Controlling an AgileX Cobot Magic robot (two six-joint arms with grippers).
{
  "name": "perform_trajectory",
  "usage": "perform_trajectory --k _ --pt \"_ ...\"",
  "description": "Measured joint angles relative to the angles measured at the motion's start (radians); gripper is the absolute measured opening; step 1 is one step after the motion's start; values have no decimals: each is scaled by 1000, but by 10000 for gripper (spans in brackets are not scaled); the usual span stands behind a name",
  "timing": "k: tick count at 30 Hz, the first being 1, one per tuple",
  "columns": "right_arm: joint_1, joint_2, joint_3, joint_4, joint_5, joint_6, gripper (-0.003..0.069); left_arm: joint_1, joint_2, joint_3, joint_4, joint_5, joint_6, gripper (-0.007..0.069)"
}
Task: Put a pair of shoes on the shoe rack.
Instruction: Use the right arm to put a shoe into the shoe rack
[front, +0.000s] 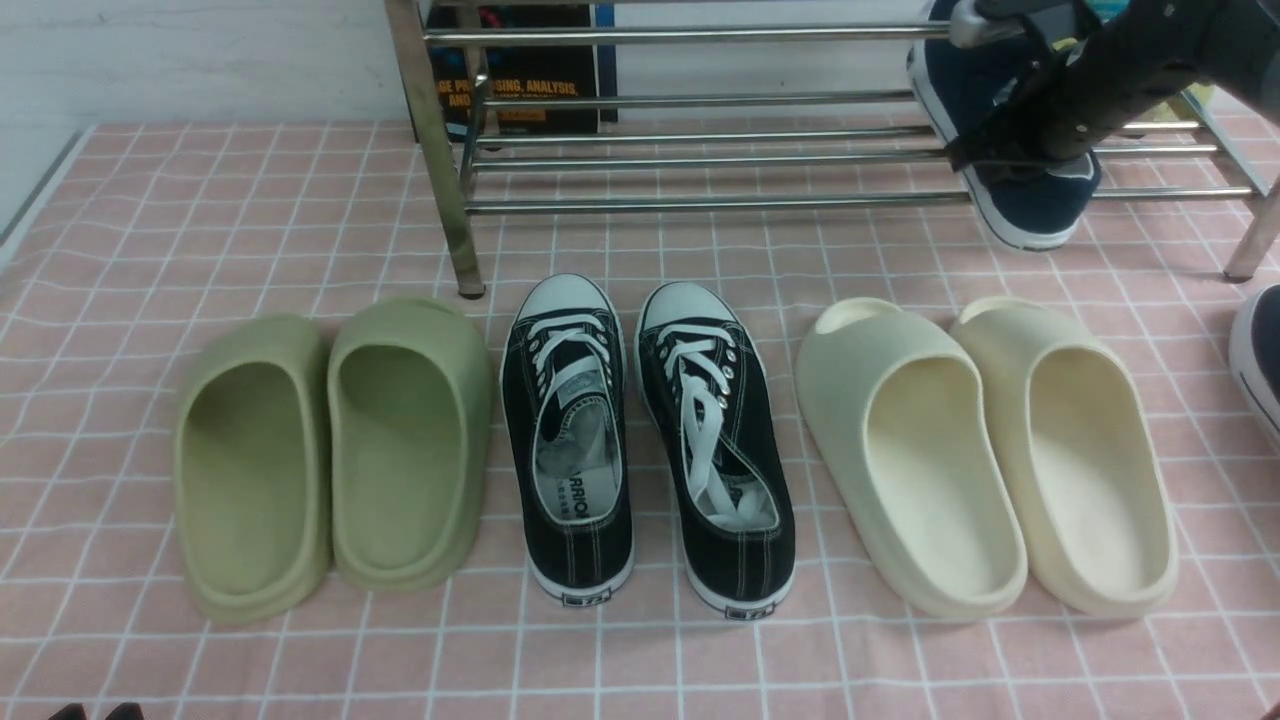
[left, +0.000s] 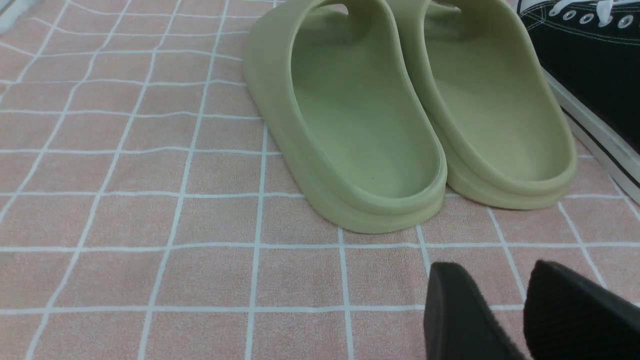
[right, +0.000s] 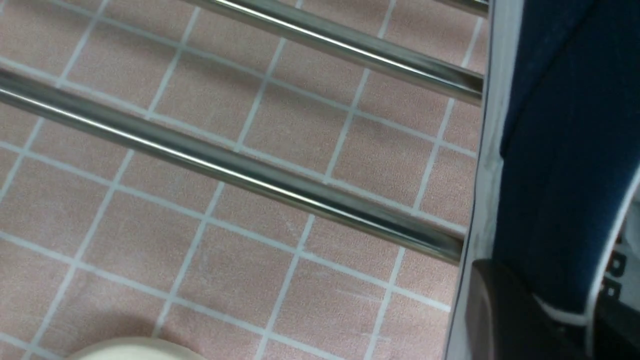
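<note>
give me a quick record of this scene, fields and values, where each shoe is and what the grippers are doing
right gripper: shut on one navy shoe, tilted heel-down over the shoe rack at its right end
other navy shoe: on the cloth, right edge of front view
left gripper: open, empty, low near the green slides
row before rack: green slides, black lace-ups, cream slides

Book (front: 520, 70), upper centre of the front view: orange cover lettering read "GE PROCESSING, ANALYSIS, AND" — cut off at the edges. Black lace-up sneaker (front: 567, 430), centre: insole print read "ARRIO". Heel tab (front: 584, 599) mark and navy shoe (right: 560, 150) insole letters — illegible.
</note>
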Motion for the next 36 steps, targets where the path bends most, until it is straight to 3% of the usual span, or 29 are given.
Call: perform_trajectory --k 9,13,19,22,23,26,29,36 --pt "0 -46 -4 15 47 1 331 0 0 0 0 0 0 239" --pt "0 -125 -4 19 58 1 372 0 0 0 0 0 0 239" --pt "-2 -220 -10 -103 127 18 288 0 0 0 0 0 0 239" --pt "-20 -219 61 -194 135 65 148 0 0 0 0 0 0 239" --pt "-21 -219 61 -198 135 65 140 0 0 0 0 0 0 239" --pt "-38 -201 163 -251 84 81 19 0 0 0 0 0 0 239" --pt "-49 -174 211 -263 50 99 -18 0 0 0 0 0 0 239" --pt "-52 -158 222 -203 15 130 -18 0 0 0 0 0 0 239"
